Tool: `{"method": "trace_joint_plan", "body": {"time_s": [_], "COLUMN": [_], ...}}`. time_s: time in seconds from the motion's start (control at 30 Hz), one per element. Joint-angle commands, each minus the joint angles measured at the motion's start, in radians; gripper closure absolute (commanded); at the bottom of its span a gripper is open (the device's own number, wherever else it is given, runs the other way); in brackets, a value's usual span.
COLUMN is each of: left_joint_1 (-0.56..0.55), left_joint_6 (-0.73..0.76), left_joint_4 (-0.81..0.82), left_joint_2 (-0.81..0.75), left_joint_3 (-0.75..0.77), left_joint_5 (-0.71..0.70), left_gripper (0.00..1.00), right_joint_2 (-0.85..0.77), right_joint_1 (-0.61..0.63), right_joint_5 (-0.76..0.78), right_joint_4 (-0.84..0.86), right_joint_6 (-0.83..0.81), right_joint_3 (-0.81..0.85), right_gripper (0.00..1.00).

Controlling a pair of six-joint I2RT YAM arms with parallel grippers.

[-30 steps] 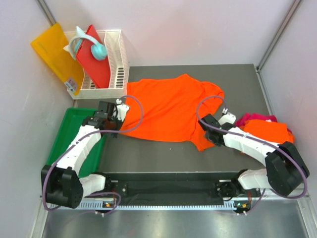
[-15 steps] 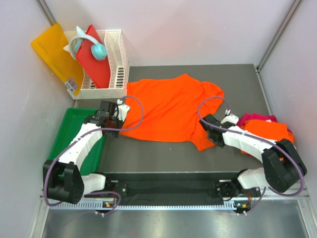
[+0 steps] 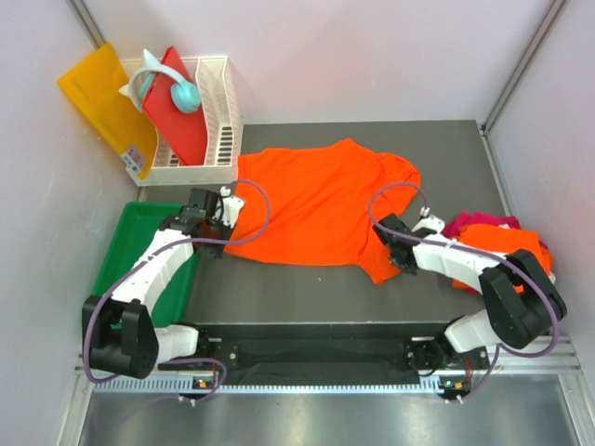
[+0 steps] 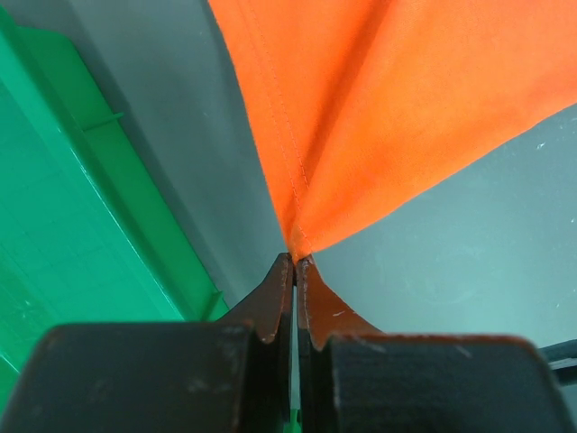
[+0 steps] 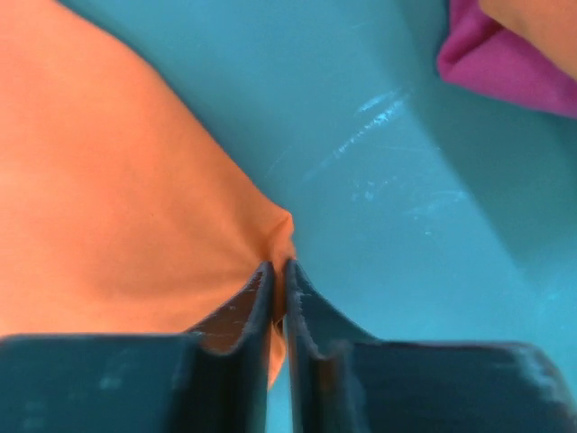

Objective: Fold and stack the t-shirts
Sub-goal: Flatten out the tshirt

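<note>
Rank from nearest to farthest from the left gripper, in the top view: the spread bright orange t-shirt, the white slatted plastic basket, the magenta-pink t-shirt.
1. Spread bright orange t-shirt: pinched in the left gripper.
2. White slatted plastic basket: just behind, back left.
3. Magenta-pink t-shirt: far right.

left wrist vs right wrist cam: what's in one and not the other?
Only the left wrist view shows the green plastic tray, beside the cloth. Only the right wrist view shows a magenta-pink cloth t-shirt, at the upper right. Both show their own hand, the left hand and the right hand, shut on an edge of the bright orange cloth t-shirt over the grey table.
</note>
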Motion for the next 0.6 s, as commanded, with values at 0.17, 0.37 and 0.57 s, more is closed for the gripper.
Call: {"method": "trace_joint_plan", "body": {"time_s": [0.17, 0.37, 0.57], "left_joint_1": [0.005, 0.008, 0.008], "left_joint_6": [-0.016, -0.035, -0.005], "left_joint_4": [0.027, 0.0, -0.06], "left_joint_2": [-0.014, -0.086, -0.145], "left_joint_3": [0.013, 0.031, 0.042], "left_joint_5": [-0.013, -0.058, -0.064], "left_gripper": [1.0, 1.0, 1.0], "right_joint_2": [-0.051, -0.257, -0.373], "right_joint_1": [-0.015, 0.002, 0.002], "right_joint_5": [0.023, 0.158, 0.204], "right_joint_4": [-0.079, -0.31, -0.445], "right_joint_6": [0.044, 0.037, -0.04], "right_joint_3": [-0.056, 0.036, 0.128], "right_gripper": [1.0, 1.0, 1.0]}}
